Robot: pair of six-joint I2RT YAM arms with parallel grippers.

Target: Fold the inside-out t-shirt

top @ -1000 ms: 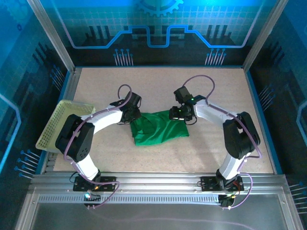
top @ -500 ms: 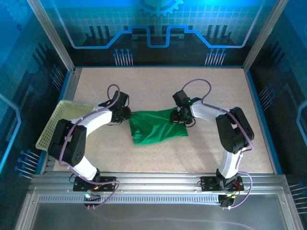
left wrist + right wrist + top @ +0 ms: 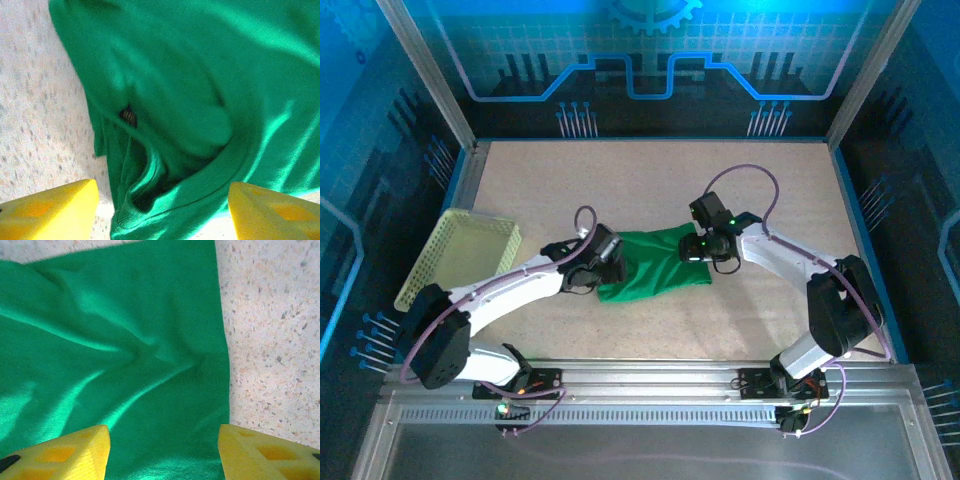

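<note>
Green t-shirt (image 3: pixel 655 265) lies beneath both wide-open, empty jaws.

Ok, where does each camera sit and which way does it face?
Top external: fixed above and behind the arm bases, looking down on the table; both arms, left gripper and right gripper at the t-shirt, basket at left.
Left wrist: on that wrist, facing down at the t-shirt's rumpled end; yellow left fingers apart at the bottom corners.
Right wrist: on that wrist, facing down at a flatter t-shirt edge; right fingers apart.
Shared: every view has the t-shirt on the table.
</note>
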